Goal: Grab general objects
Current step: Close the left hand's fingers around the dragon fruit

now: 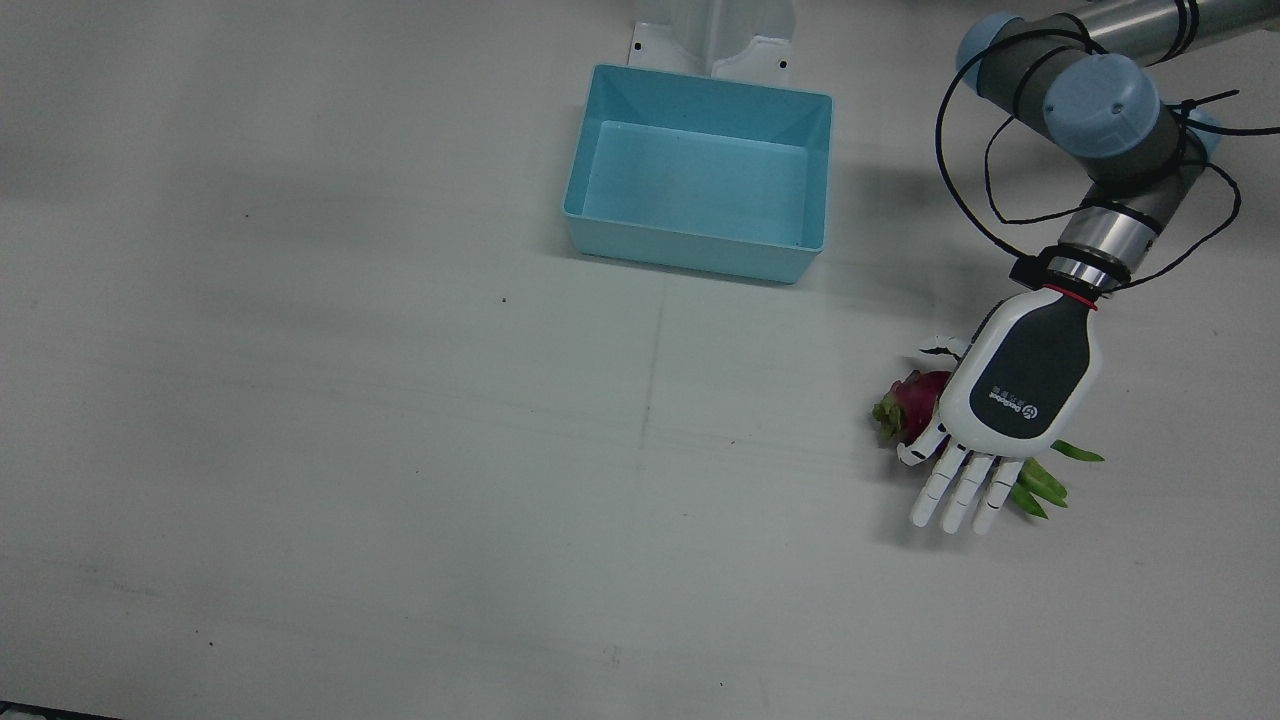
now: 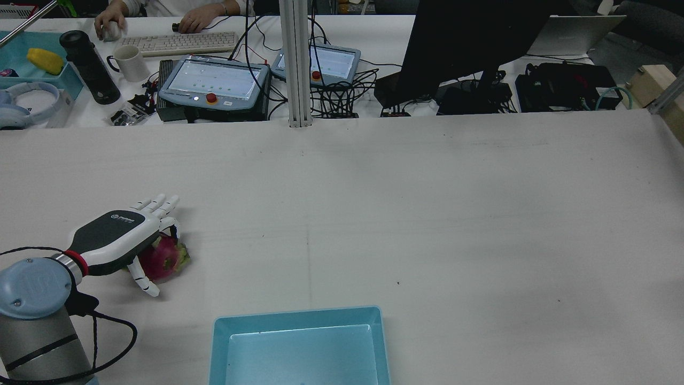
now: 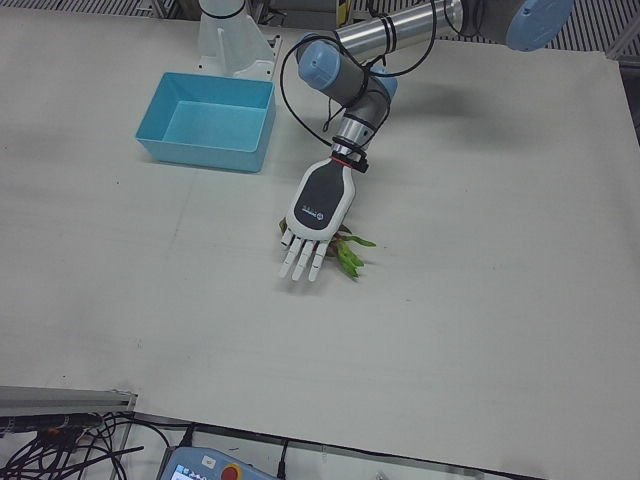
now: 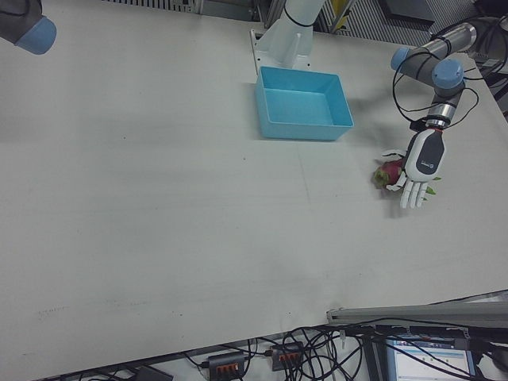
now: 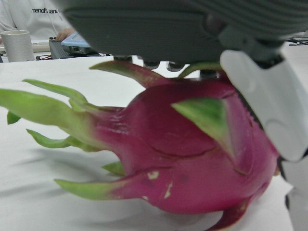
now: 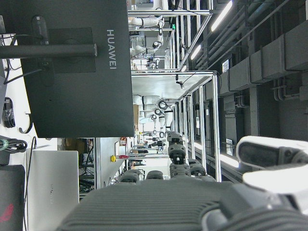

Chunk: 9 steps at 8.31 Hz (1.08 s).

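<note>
Your left hand (image 1: 1010, 405) hovers palm-down over the dragon fruit (image 1: 915, 405) in the front view, fingers (image 1: 965, 490) stretched flat and spread past the fruit, holding nothing. Only the fruit's magenta end and a few green scales poke out from under the palm, on the bench (image 1: 400, 450) well apart from the blue bin (image 1: 700, 175).

From the rear view, the left hand (image 2: 115, 240) sits just above the dragon fruit (image 2: 165, 259), with the thumb dropped beside it toward the robot; whether the palm touches the skin, you cannot tell.

In the left-front view, the left hand (image 3: 315, 215) covers almost all of the fruit; only green tips show at its edge.

The right-front view shows the same left hand (image 4: 421, 163) with the dragon fruit (image 4: 389, 173) peeking out on the bin side.

Through the left hand view, the dragon fruit (image 5: 183, 149) fills the frame: a plump, waxy body lying on its side, leafy scales trailing to one end. Expect it to be fairly heavy, firm but bruisable, and smooth enough to roll. Wrap the thick middle of the body, thumb opposite the fingers; the scales likely bend and tear, so don't hold by them.

Your right hand (image 6: 192, 202) points level across the room, past a monitor in its own view; fingers look apart, nothing held.
</note>
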Tool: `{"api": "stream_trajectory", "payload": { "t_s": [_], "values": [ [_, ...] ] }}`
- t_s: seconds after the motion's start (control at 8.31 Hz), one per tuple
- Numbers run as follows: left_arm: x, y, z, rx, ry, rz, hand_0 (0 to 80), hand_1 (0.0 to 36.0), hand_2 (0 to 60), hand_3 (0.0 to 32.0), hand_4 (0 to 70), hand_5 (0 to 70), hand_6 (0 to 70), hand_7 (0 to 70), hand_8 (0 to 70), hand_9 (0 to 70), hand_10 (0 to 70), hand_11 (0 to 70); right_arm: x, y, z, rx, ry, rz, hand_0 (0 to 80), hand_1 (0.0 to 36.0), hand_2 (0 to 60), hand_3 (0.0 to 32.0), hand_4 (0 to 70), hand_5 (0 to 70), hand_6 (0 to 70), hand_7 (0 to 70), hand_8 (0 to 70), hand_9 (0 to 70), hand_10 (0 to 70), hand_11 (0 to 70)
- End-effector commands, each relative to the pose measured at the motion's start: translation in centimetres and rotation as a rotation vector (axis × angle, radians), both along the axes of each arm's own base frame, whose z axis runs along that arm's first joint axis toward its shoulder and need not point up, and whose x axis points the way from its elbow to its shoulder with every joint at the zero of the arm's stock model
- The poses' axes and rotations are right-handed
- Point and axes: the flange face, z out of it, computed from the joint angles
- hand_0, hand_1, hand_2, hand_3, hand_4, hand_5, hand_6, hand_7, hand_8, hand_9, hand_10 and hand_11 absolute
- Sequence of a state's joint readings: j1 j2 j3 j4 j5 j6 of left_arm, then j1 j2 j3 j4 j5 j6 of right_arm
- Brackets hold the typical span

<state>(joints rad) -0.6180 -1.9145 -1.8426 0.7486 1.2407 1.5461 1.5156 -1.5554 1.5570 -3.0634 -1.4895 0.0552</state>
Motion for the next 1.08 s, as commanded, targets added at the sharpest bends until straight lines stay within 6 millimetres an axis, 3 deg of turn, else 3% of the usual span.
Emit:
{"api": "stream_trajectory", "payload": {
  "t_s": [0.0,0.12,0.24,0.36,0.48,0.6,0.72,0.84,0.96],
  "values": [
    [0.36,0.14,0.47,-0.010,-0.014,0.006,57.8,27.8,22.0,0.0,3.7,15.2,0.0,8.7,0.0,0.3,3.7,8.4,0.00,0.00,0.00,0.000,0.000,0.000,0.0,0.0,0.0,0.0,0.0,0.0,0.0,0.0,0.0,0.0,0.0,0.0],
    [0.45,0.09,0.84,-0.014,-0.023,0.006,57.3,27.6,22.6,0.0,4.4,15.4,0.0,9.0,0.0,0.4,4.0,8.8,0.00,0.01,0.02,-0.001,0.000,0.000,0.0,0.0,0.0,0.0,0.0,0.0,0.0,0.0,0.0,0.0,0.0,0.0],
    [0.37,0.02,1.11,-0.018,-0.028,0.003,57.4,28.7,28.2,0.0,5.0,21.3,2.1,13.1,0.0,1.2,6.2,12.0,0.00,0.00,0.00,0.000,0.000,0.000,0.0,0.0,0.0,0.0,0.0,0.0,0.0,0.0,0.0,0.0,0.0,0.0],
    [0.31,-0.04,1.17,-0.019,-0.029,0.002,56.9,31.1,39.7,0.0,5.0,32.0,5.0,19.1,0.2,2.4,10.9,18.9,0.00,0.01,0.02,-0.001,0.000,0.000,0.0,0.0,0.0,0.0,0.0,0.0,0.0,0.0,0.0,0.0,0.0,0.0],
    [0.44,-0.03,1.21,-0.020,-0.031,0.003,54.8,36.0,60.0,0.0,5.7,53.5,7.4,27.6,1.6,4.2,20.6,33.2,0.00,0.00,0.00,0.000,0.000,0.000,0.0,0.0,0.0,0.0,0.0,0.0,0.0,0.0,0.0,0.0,0.0,0.0],
    [0.36,-0.07,1.23,-0.011,-0.045,0.004,52.4,36.0,60.0,0.0,8.5,69.3,10.7,31.9,6.2,9.5,29.2,45.0,0.00,0.01,0.02,-0.001,0.000,0.000,0.0,0.0,0.0,0.0,0.0,0.0,0.0,0.0,0.0,0.0,0.0,0.0],
    [0.35,-0.08,1.22,0.004,-0.066,0.007,50.3,36.0,60.0,0.0,13.5,70.0,14.9,35.7,12.4,16.7,35.9,53.0,0.00,0.00,0.00,0.000,0.000,0.000,0.0,0.0,0.0,0.0,0.0,0.0,0.0,0.0,0.0,0.0,0.0,0.0],
    [0.35,-0.19,1.31,0.005,-0.065,0.005,48.2,36.0,60.0,0.0,16.5,70.0,18.8,36.0,18.0,21.6,49.9,70.0,0.00,0.00,0.00,0.000,0.000,0.000,0.0,0.0,0.0,0.0,0.0,0.0,0.0,0.0,0.0,0.0,0.0,0.0],
    [0.00,-0.34,0.95,0.010,-0.058,-0.001,47.0,36.0,60.0,0.0,15.5,70.0,16.4,32.7,15.3,18.9,53.4,70.0,0.00,0.00,0.00,0.000,0.000,0.000,0.0,0.0,0.0,0.0,0.0,0.0,0.0,0.0,0.0,0.0,0.0,0.0]
  ]
}}
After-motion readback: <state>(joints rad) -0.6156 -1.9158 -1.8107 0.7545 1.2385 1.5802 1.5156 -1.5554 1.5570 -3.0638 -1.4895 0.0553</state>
